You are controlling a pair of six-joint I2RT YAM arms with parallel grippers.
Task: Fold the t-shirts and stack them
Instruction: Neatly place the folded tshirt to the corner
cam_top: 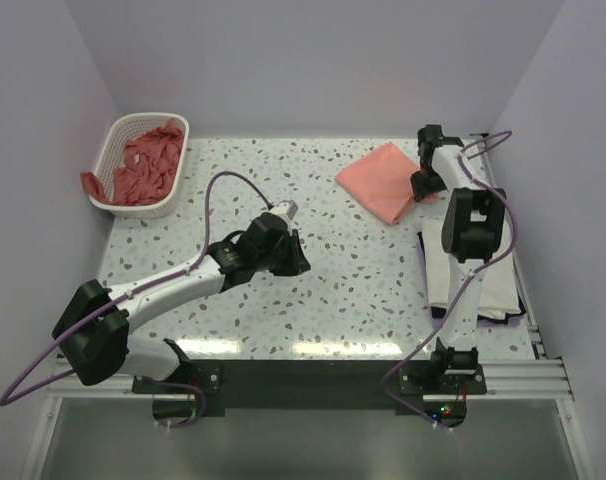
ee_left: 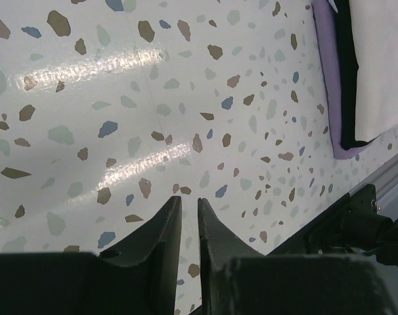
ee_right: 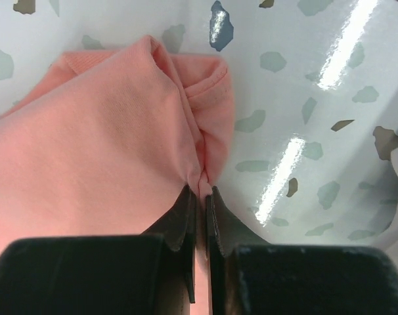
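Salmon-pink folded cloth t-shirt (cam_top: 383,178) lies far right on the speckled worktop (cam_top: 363,290), its right edge pinched in our right hand (ee_right: 200,193). Our left hand (ee_left: 189,205), slightly open and empty, sits well apart.

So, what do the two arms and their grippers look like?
Both arms are alike: the left arm and right arm have white links between bulky black joints, and a thin purple cable loops along each. The left gripper and right gripper each have two black, wedge-shaped fingers tapering to a point. No markings are visible.
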